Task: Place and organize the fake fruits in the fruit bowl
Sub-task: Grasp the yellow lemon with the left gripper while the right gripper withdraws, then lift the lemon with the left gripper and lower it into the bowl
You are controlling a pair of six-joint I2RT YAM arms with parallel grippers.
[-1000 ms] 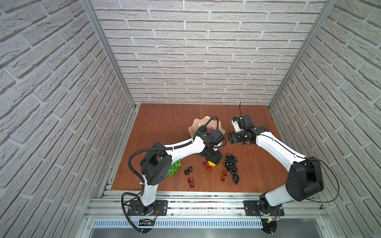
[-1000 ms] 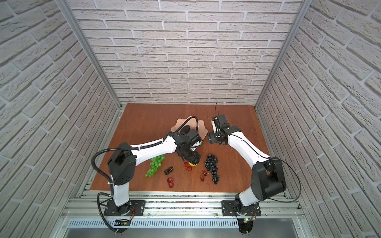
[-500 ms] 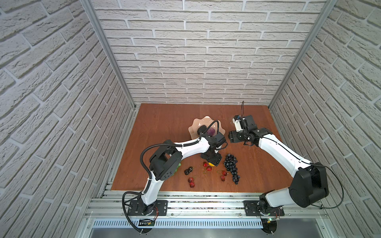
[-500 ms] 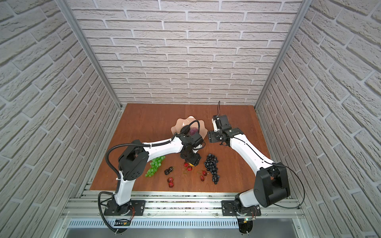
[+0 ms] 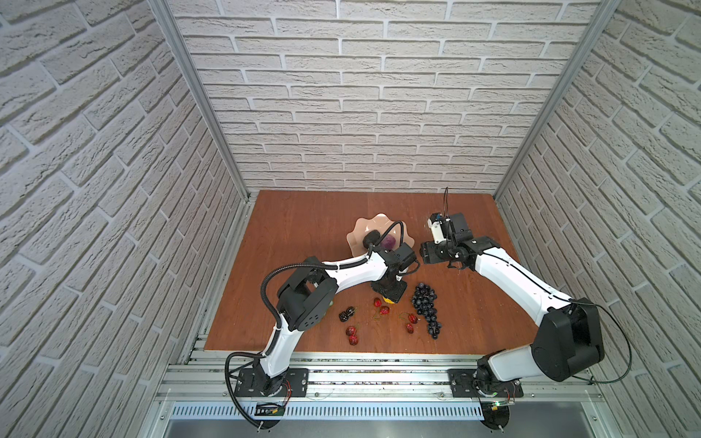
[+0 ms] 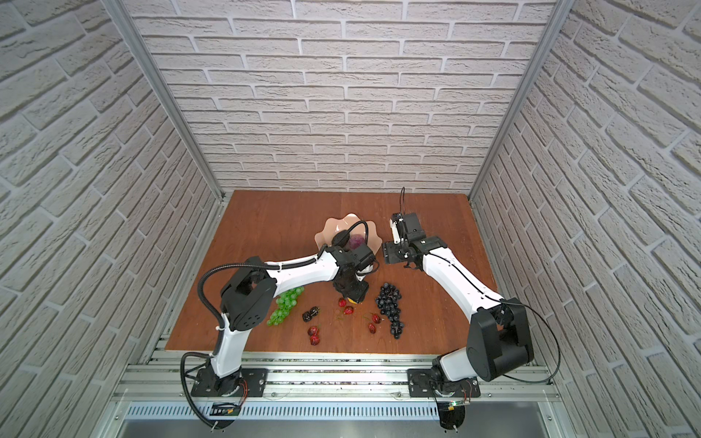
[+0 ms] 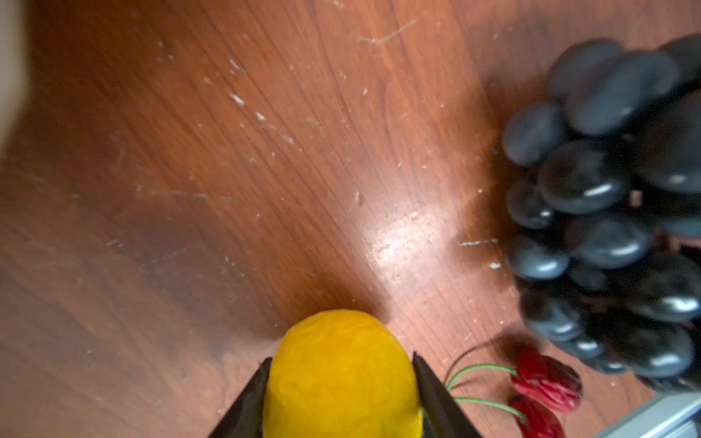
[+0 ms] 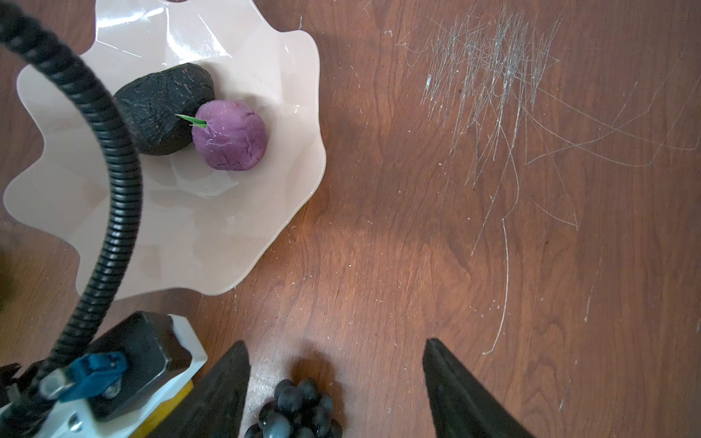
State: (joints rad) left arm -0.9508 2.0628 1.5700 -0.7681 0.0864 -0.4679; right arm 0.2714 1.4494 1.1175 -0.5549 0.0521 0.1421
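Now, left gripper (image 7: 341,358): fingers (image 7: 436,394) press both lemon (image 7: 341,383) sides.
Right gripper (image 8: 335,341): wide, empty.
Risk: lemon squirts out toward cherries (image 7: 546,383).

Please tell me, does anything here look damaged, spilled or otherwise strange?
Only the wooden tabletop shows damage: a dense patch of pale scratches off to one side of the fruit bowl. Nothing is spilled; the bowl sits upright, holding the avocado and the purple round fruit.

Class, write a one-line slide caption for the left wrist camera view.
Left gripper clasps the yellow lemon on the wooden table, with dark grapes and red cherries lying beside it.
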